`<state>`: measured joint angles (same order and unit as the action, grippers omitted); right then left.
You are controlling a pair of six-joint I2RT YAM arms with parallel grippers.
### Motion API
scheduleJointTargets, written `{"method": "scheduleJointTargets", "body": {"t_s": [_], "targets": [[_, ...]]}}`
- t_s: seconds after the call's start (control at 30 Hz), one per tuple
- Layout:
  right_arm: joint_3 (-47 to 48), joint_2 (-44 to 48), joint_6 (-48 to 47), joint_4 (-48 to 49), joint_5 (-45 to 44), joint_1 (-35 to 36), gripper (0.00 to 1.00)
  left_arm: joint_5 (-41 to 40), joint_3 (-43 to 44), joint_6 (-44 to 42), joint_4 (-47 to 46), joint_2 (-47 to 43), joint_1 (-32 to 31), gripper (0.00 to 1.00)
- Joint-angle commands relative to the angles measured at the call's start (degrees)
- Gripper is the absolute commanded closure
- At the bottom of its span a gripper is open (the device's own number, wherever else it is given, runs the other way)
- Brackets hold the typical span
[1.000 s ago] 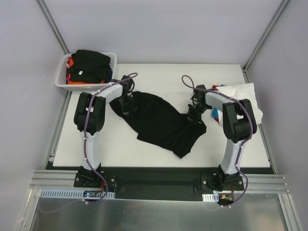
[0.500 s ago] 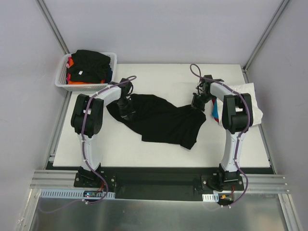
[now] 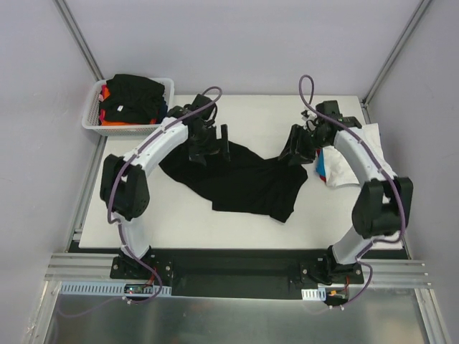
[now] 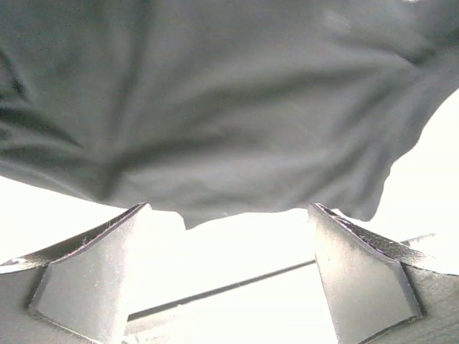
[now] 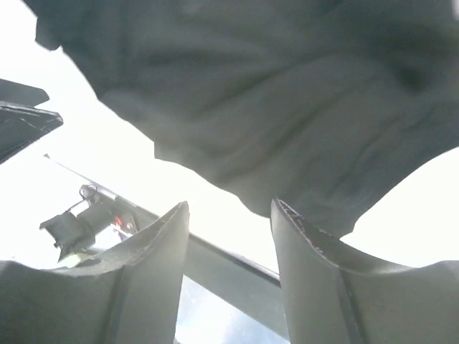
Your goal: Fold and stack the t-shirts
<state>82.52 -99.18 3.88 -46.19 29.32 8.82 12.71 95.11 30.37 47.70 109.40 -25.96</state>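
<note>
A large black t-shirt (image 3: 244, 183) lies crumpled across the middle of the white table (image 3: 215, 233). My left gripper (image 3: 209, 143) hangs over its far left edge, open, with nothing in it. In the left wrist view the black t-shirt (image 4: 215, 107) fills the top and my left gripper (image 4: 228, 208) has its fingers spread wide over bare table. My right gripper (image 3: 296, 147) hovers at the shirt's far right corner. In the right wrist view the black cloth (image 5: 287, 93) lies beyond my right gripper (image 5: 229, 204), which is open and holds nothing.
A white mesh basket (image 3: 92, 118) at the far left corner holds black and orange shirts. A white t-shirt (image 3: 358, 143) lies at the right edge over red and blue cloth (image 3: 320, 166). Grey walls close in the table on three sides.
Both grippers have let go of the black t-shirt and risen toward the far side. The shirt lies on the table where it was spread half a second ago.
</note>
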Motion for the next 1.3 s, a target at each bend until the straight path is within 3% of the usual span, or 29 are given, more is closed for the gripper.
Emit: {"method": "scheduleJointTargets", "body": {"t_s": [0.0,0.1,0.13,0.17,0.23,0.37,0.6,0.9,1.27], "targets": [[-8.41,10.74,2.18,-1.80,2.32,4.09,0.49,-0.14,-2.81,1.27,5.03,-8.58,-3.83,0.09],[-16.50,16.37,5.52,0.04,1.36,9.62,0.50,-0.84,-10.98,2.32,4.86,-12.80,-7.78,0.16],[-18.60,17.60,6.39,0.57,-0.04,11.29,0.51,-1.54,-13.09,2.50,4.77,-14.90,-8.75,0.25],[-20.36,18.74,8.23,1.10,-0.58,14.18,0.52,-1.72,-17.37,2.85,4.59,-15.97,-9.63,0.41],[-25.03,21.65,10.08,2.86,-2.07,16.22,0.53,-1.64,-21.96,4.25,3.37,-19.64,-11.57,0.50],[-30.74,24.90,13.61,5.94,-3.39,18.86,0.52,-1.11,-33.99,6.01,-0.41,-25.46,-12.36,0.48],[-32.42,27.01,14.93,5.68,-5.15,21.24,0.52,-1.10,-44.39,7.51,-8.23,-28.72,-12.28,0.45],[-30.23,28.77,15.02,1.90,-6.56,21.85,0.52,-2.08,-43.35,5.23,-14.65,-21.70,-12.28,0.45],[-28.12,29.92,13.53,-3.19,-7.70,22.03,0.52,-1.55,-34.82,3.47,-18.61,-12.99,-12.28,0.45]]}}
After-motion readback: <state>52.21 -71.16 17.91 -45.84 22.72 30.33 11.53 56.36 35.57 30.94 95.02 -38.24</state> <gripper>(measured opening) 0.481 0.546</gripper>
